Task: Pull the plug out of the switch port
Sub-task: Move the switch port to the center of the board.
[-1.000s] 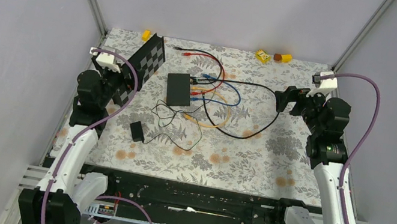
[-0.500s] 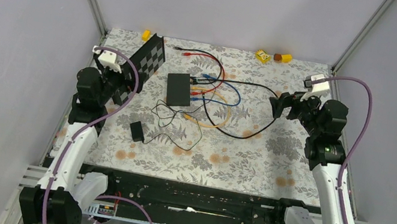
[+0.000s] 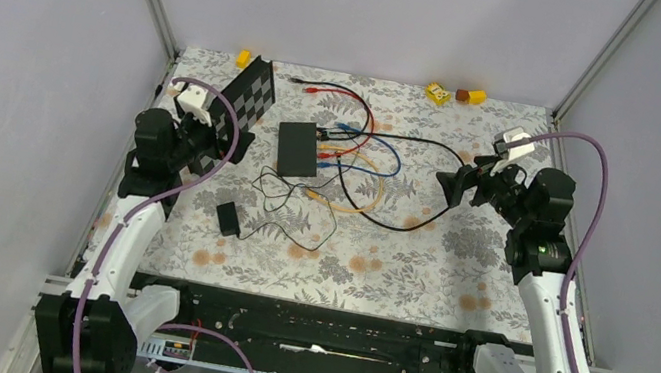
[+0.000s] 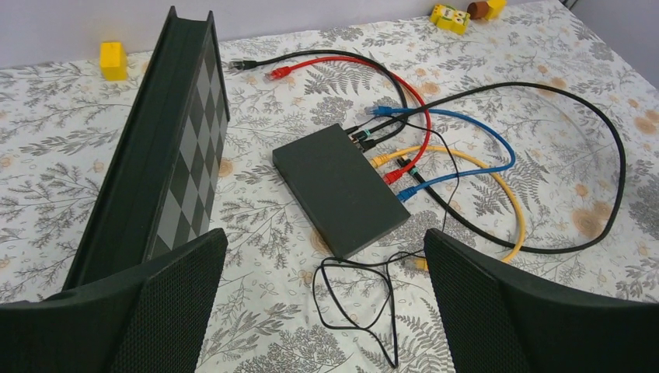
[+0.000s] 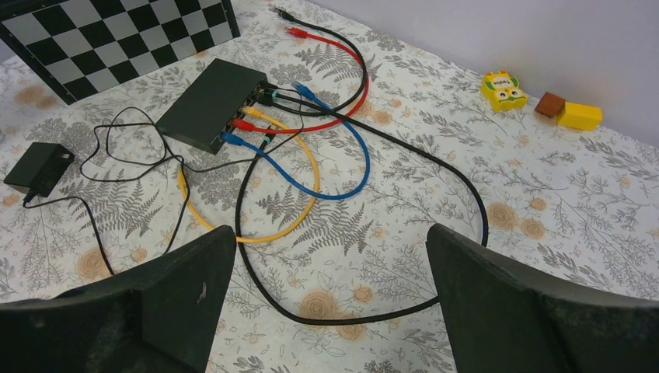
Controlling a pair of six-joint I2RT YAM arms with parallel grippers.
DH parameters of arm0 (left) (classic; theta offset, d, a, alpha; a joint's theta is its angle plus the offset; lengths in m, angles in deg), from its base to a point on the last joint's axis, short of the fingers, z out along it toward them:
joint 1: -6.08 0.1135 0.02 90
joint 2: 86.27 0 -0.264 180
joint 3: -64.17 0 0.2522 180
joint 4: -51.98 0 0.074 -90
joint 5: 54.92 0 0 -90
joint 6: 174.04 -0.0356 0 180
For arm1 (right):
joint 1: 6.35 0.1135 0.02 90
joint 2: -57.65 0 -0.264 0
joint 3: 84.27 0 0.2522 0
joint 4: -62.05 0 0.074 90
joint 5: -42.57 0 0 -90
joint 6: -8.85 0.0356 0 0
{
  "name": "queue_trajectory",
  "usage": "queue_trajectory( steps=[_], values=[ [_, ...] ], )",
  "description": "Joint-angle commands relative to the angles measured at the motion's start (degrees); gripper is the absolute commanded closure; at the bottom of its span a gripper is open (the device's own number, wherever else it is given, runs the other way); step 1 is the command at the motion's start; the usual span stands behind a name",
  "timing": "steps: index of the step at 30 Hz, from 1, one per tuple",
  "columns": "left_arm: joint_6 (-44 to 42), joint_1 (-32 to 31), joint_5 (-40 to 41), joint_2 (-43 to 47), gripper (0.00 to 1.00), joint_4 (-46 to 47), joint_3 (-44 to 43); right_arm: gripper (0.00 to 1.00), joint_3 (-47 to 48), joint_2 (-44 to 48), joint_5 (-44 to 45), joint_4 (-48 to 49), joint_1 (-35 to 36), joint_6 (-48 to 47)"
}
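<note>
The flat black switch (image 3: 297, 149) lies at the table's middle back; it also shows in the left wrist view (image 4: 338, 186) and the right wrist view (image 5: 208, 102). Several plugs sit in its right edge: a red plug (image 4: 395, 175), a blue plug (image 4: 404, 194), a yellow plug (image 4: 381, 161) and black ones. My left gripper (image 3: 216, 139) is open and empty, left of the switch and above the table (image 4: 322, 264). My right gripper (image 3: 449, 181) is open and empty, well right of the switch, over the black cable loop (image 5: 330, 256).
A chequered board (image 3: 246, 103) stands tilted just left of the switch. A small black adapter (image 3: 228, 218) with a thin wire lies in front. Red, blue, yellow and black cables (image 3: 378, 179) loop right of the switch. Yellow blocks (image 3: 437, 93) lie at the back wall.
My right gripper has moved left toward the cable loops. My left gripper has shifted down and right toward the board and switch. Cables and switch have not moved.
</note>
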Motion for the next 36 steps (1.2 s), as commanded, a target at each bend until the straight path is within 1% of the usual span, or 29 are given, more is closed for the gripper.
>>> queue_trajectory(
  steps=[1,7,9,11,15,18,21,25,28,32,34,36],
  values=[
    [-0.2,0.1,-3.0,-0.4,0.01,1.0,-3.4,0.00,-0.7,0.1,-1.9,2.0,-0.1,-1.4],
    [1.0,-0.7,-6.4,-2.0,0.04,1.6,-2.9,0.00,-1.2,0.1,-1.6,2.5,-0.1,-1.2],
    [1.3,-1.9,-5.5,-2.5,0.04,1.7,-2.9,0.00,-1.3,-0.4,-2.3,2.8,-0.1,-1.0],
    [1.2,-4.2,-2.0,-3.2,0.04,2.0,-2.8,0.00,-1.5,-0.9,-2.7,3.2,-0.1,-0.4],
    [1.4,-11.9,11.7,-5.8,0.02,3.2,-2.9,0.00,-2.3,-0.7,-3.7,4.1,-0.1,0.1],
    [1.5,-15.9,18.7,-8.8,0.01,4.9,-3.0,0.00,-2.6,-0.7,-3.5,4.4,-0.1,0.2],
    [0.8,-19.7,22.2,-12.6,0.01,5.7,-4.5,0.00,-3.2,-0.5,-3.5,4.9,-0.1,0.3],
    [-3.7,-25.2,27.0,-18.2,0.01,8.5,-7.2,0.00,-3.3,-1.5,-3.5,5.1,-0.1,0.2],
    [-7.7,-28.3,26.2,-22.9,0.01,8.5,-10.9,0.00,-3.4,-1.3,-3.1,5.1,-0.1,-0.5],
    [-11.2,-30.5,20.3,-30.5,0.02,6.3,-16.0,0.00,-3.1,-1.1,-1.8,4.4,-0.1,-1.6],
    [-14.5,-31.9,17.4,-35.0,0.07,2.4,-20.2,0.00,-3.2,-0.8,-1.5,4.4,-0.1,-1.8],
    [-18.4,-33.6,16.3,-40.2,0.11,-2.8,-25.2,0.00,-3.3,-1.0,-1.6,4.3,-0.1,-2.0]
  ],
)
